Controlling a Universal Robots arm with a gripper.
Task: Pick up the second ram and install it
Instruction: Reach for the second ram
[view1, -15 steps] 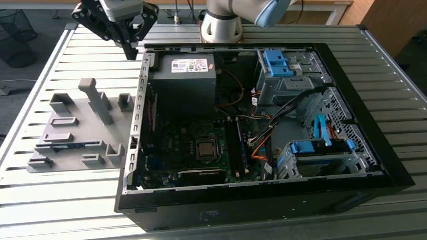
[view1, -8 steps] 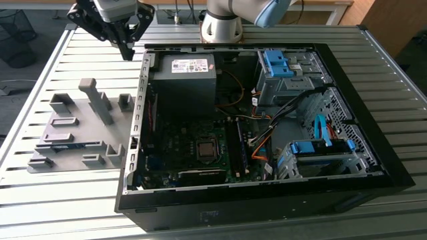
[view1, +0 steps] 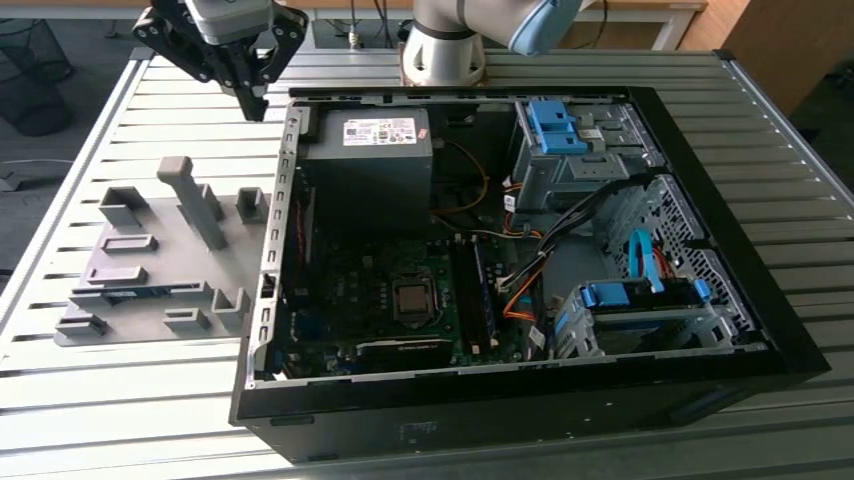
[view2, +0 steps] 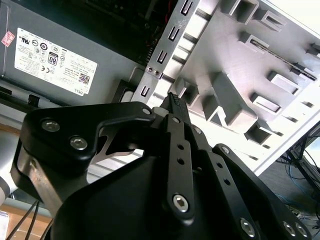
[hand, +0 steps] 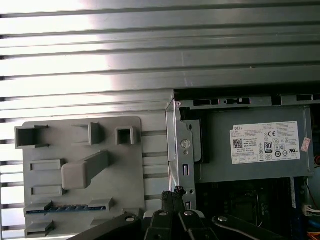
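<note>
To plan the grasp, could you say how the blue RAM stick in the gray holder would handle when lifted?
The second ram looks thin and narrow, so probably light and stiff. It sits on edge between gray holder blocks, so it may tip once freed.

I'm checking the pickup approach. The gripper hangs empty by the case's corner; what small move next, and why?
Probably shift the gripper over the gray holder plate toward the blue memory stick, opening the jaws. They look shut on nothing, and the stick lies in a slot near the plate's end farthest from the gripper.
</note>
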